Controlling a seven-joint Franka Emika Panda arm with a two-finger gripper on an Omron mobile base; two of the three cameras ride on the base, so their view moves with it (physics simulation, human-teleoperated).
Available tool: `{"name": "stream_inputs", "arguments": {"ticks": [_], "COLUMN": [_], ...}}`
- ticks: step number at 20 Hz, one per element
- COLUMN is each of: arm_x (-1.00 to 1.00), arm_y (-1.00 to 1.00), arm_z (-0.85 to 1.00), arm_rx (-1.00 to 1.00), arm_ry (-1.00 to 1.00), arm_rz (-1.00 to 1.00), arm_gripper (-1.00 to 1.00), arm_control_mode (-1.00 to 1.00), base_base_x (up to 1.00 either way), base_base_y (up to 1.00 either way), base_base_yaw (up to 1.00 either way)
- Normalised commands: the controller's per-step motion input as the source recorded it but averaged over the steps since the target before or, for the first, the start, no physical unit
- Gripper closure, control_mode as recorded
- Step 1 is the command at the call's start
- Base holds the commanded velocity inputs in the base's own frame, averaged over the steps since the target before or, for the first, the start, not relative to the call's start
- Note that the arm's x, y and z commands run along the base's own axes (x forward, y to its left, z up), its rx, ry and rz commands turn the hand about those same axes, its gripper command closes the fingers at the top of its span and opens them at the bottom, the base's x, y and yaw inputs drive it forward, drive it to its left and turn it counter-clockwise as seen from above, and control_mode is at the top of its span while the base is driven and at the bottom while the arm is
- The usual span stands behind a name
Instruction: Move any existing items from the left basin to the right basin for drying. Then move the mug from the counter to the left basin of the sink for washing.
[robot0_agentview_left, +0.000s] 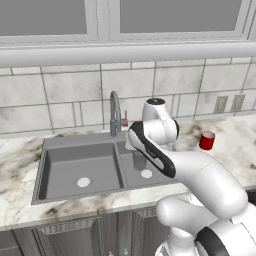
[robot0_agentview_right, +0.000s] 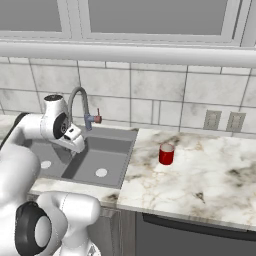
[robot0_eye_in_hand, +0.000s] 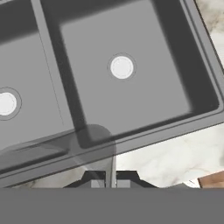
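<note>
The gripper (robot0_eye_in_hand: 107, 183), closed on the grey cup (robot0_eye_in_hand: 92, 142), hangs over the divider between the basins (lower it gently, release upright).

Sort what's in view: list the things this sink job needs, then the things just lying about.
Job: grey cup, gripped by the shut fingers; red mug on the counter; left basin; right basin.
Lying about: faucet; wall outlets; lower cabinet doors.
</note>
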Motion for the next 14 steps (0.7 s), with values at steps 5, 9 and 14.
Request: {"name": "stream_inputs", "arguments": {"ticks": [5, 9, 14], "arm_x": [0.19, 0.21, 0.28], "arm_y": [-0.44, -0.38, -0.25], "arm_z": [-0.19, -0.14, -0.12], "arm_rx": [0.02, 0.02, 0.01], "arm_ry": [0.0, 0.0, 0.04], "arm_rz": [0.0, 0.0, 0.0], "arm_gripper": [1.0, 1.0, 1.0], "arm_control_mode": [-1.0, -1.0, -1.0], "base_base_x": [0.0, 0.0, 0.0], "base_base_y": [0.0, 0.0, 0.0], "base_base_yaw": [0.0, 0.0, 0.0]}}
